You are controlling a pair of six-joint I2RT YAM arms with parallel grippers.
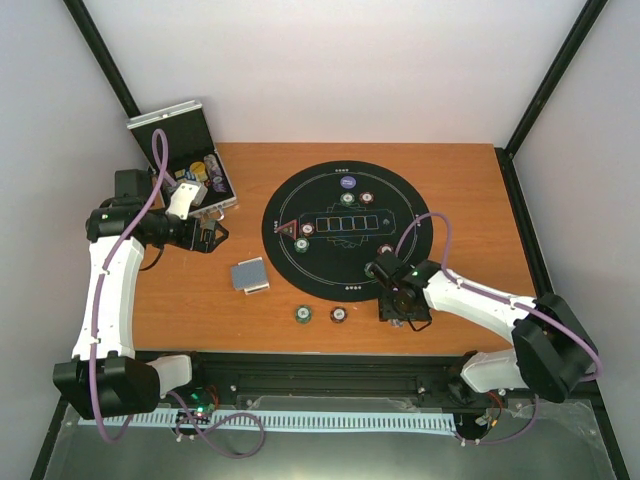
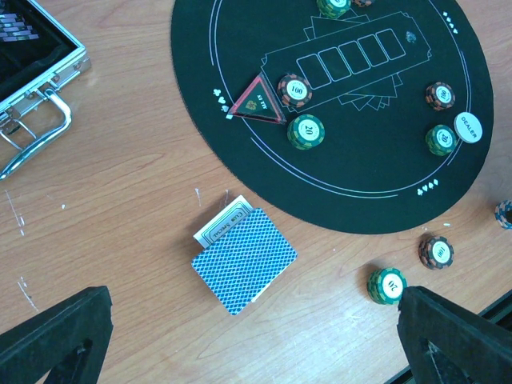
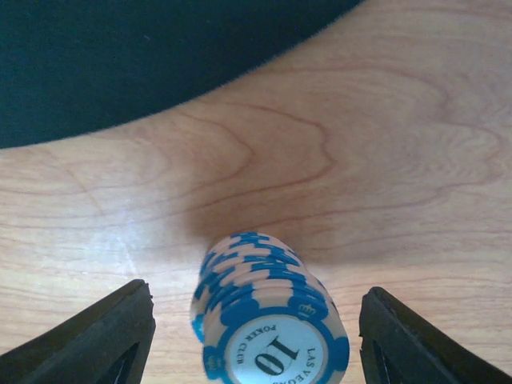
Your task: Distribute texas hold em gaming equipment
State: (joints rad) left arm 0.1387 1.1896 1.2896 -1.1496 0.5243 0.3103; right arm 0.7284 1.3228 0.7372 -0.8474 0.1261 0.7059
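A stack of blue-and-white "10" chips (image 3: 268, 320) stands on the wood just off the mat's edge. My right gripper (image 3: 256, 290) is low around it and open, with a gap on each side between its fingers (image 3: 96, 340) and the stack. In the top view the right gripper (image 1: 400, 306) hides that stack. The blue-backed card deck (image 2: 244, 260) lies on a white box, ahead of my open left gripper (image 2: 254, 320), which holds nothing. A green "20" chip stack (image 2: 387, 286) and a maroon one (image 2: 436, 252) sit on the wood near the left gripper's right finger.
The round black mat (image 1: 345, 228) carries several chip stacks, a red triangle marker (image 2: 258, 100) and a white dealer disc (image 2: 470, 126). An open metal case (image 1: 185, 160) with more chips stands at the back left, close to the left gripper (image 1: 208, 238).
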